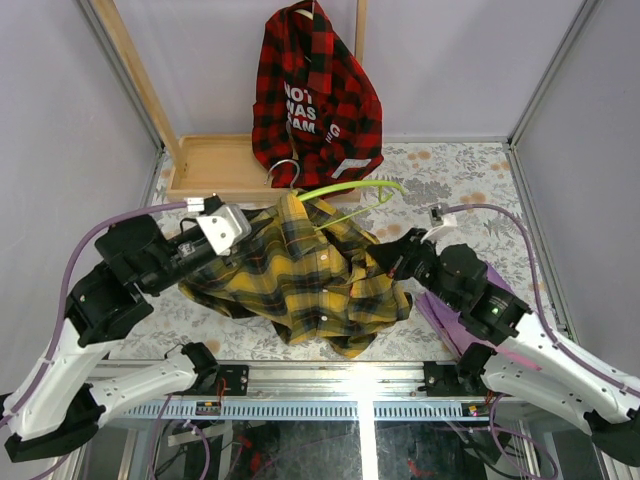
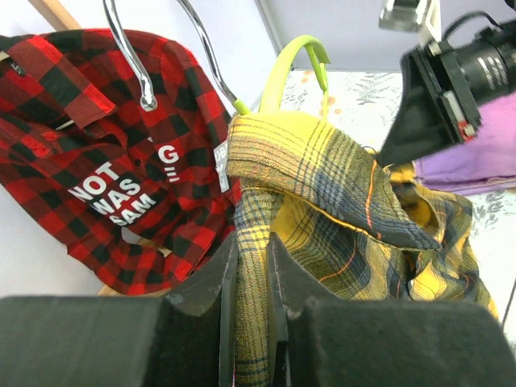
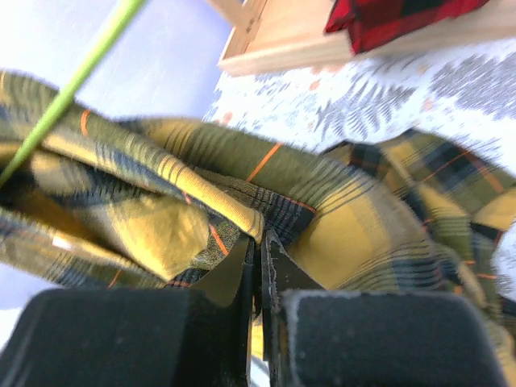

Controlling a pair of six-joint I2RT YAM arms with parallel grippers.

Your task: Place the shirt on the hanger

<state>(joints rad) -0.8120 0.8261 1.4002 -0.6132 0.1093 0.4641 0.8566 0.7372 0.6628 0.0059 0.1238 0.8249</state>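
The yellow and dark plaid shirt lies bunched in the middle of the table, its collar end raised toward the lime-green hanger. The hanger's green arm pokes out of the shirt's top toward the right. My left gripper is shut on a band of the shirt; the left wrist view shows that band pinched between the jaws of my left gripper, with the hanger above. My right gripper presses into the shirt's right side. In its wrist view the right gripper is shut on a thin fold of the shirt.
A red-and-black plaid shirt with white lettering hangs on the wooden rack at the back. A purple cloth lies under my right arm. Frame posts and walls close in both sides of the table.
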